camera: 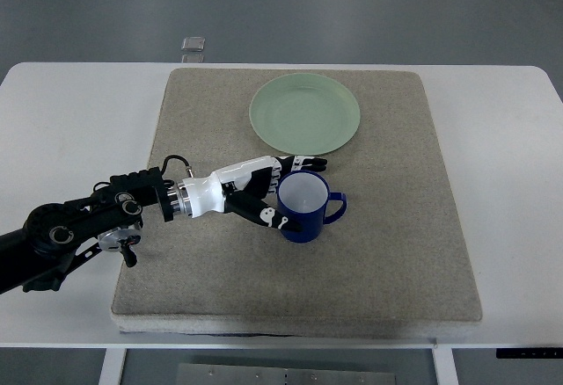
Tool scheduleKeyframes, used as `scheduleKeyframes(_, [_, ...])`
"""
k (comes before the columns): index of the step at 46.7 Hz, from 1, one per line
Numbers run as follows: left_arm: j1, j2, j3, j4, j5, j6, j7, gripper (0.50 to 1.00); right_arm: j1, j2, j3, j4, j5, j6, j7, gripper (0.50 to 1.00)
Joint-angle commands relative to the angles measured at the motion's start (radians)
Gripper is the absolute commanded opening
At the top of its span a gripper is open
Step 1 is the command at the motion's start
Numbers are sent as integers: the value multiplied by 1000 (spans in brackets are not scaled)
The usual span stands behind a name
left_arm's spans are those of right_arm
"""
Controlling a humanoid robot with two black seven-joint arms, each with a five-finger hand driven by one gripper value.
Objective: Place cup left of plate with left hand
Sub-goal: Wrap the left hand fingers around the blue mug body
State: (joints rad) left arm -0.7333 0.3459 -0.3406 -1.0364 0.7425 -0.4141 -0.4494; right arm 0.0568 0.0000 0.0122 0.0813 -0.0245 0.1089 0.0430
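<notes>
A blue cup (307, 208) with a white inside stands upright on the grey mat (387, 253), its handle pointing right. It sits just below the pale green plate (304, 112), which lies at the mat's far middle. My left hand (280, 192) reaches in from the left and wraps the cup's left side, fingers along the far rim and thumb low on the near wall. The right arm does not show.
The mat covers the middle of a white table (70, 121). A small grey object (194, 46) lies on the floor beyond the table's far edge. Bare mat stretches left of the plate and along the near side.
</notes>
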Motion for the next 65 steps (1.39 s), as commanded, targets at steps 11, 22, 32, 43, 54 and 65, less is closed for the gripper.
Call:
scheduleKeyframes(11, [-3, -2, 0, 3, -2, 1, 0, 999, 0, 0, 0, 0, 0, 0, 0, 934])
scheduleKeyframes(22, [-5, -16, 0, 10, 0, 0, 0, 934, 0, 0, 0, 0, 0, 0, 0, 934])
scheduleKeyframes(32, [-5, -36, 0, 26, 0, 1, 0, 904, 0, 0, 0, 0, 0, 0, 0, 934])
scheduleKeyframes(43, [-5, -38, 0, 30, 0, 1, -2, 819, 0, 0, 0, 0, 0, 0, 0, 934])
scheduleKeyframes(54, [-6, -39, -2, 30, 1, 1, -3, 692, 0, 0, 0, 0, 0, 0, 0, 934])
scheduleKeyframes(65, [-6, -39, -6, 30, 1, 0, -5, 641, 0, 0, 0, 0, 0, 0, 0, 934])
